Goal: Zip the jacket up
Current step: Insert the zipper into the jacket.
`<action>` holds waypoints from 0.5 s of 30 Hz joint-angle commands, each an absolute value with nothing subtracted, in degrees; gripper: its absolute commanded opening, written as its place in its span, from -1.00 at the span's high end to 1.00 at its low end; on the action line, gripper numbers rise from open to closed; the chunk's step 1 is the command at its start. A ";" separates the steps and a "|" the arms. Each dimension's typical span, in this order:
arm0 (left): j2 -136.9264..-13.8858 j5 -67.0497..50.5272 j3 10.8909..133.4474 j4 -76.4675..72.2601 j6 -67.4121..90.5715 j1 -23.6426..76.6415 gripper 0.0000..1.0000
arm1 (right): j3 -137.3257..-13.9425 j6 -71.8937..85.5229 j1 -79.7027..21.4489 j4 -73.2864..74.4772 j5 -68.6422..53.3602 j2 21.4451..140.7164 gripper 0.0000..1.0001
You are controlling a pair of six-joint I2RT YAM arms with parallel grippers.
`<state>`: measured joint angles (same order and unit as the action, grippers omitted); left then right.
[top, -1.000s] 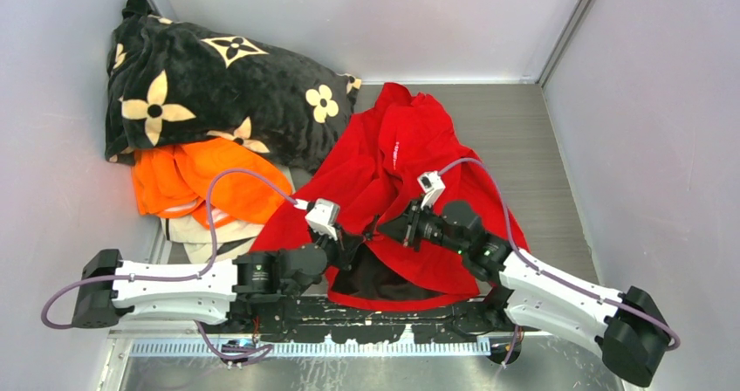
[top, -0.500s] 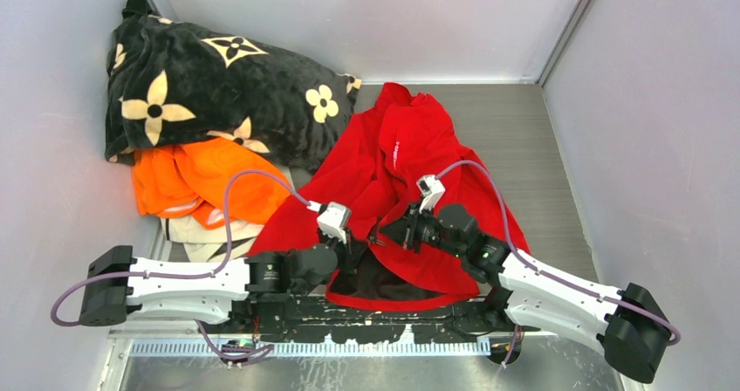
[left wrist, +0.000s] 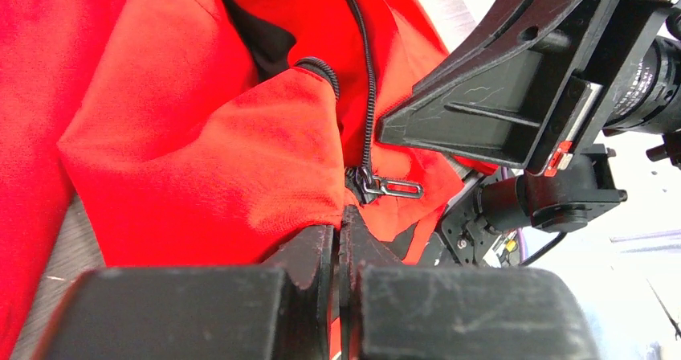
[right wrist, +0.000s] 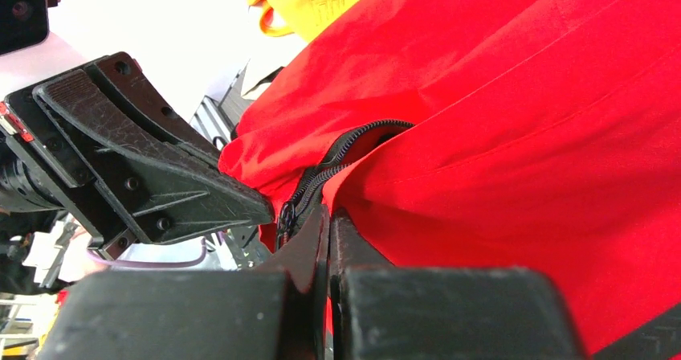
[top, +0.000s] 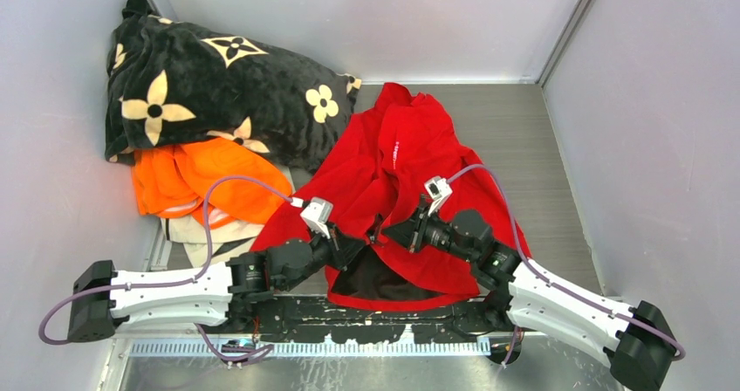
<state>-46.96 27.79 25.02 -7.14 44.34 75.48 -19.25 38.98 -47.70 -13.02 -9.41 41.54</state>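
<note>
The red jacket [top: 410, 142] lies crumpled mid-table, its dark lining [top: 375, 282] showing at the near hem. My left gripper [top: 349, 244] is shut on the jacket's red fabric edge [left wrist: 241, 167] just below the zip slider [left wrist: 365, 185], whose metal pull tab [left wrist: 399, 188] sticks out to the right. My right gripper [top: 397, 232] is shut on the other front edge [right wrist: 482, 175], beside the black zip teeth [right wrist: 341, 153] and the slider [right wrist: 287, 214]. The two grippers face each other, almost touching.
A black flower-patterned blanket [top: 201, 85] is piled at the back left. An orange garment [top: 201, 181] and a white cloth [top: 205, 234] lie under it, left of the jacket. Grey walls close in the back and both sides.
My left wrist shifted right, then back left. My right gripper edged slightly right. Both stay shut on the jacket, which has barely moved.
</note>
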 commanded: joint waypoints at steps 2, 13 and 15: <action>-49.84 21.72 24.17 -8.35 42.33 74.82 1.00 | -18.75 35.15 -45.70 -16.55 -3.54 38.85 0.97; -51.95 13.80 23.95 -9.36 40.24 72.78 1.00 | -17.72 29.56 -46.70 -14.63 -3.35 37.73 0.97; -51.94 13.04 23.82 -8.65 40.52 72.09 1.00 | -17.62 29.16 -47.13 -15.00 -3.61 37.85 0.97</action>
<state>-52.05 18.33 24.93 -10.66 42.19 72.79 -17.10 33.04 -47.40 -11.05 -9.10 38.87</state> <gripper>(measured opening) 0.010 0.037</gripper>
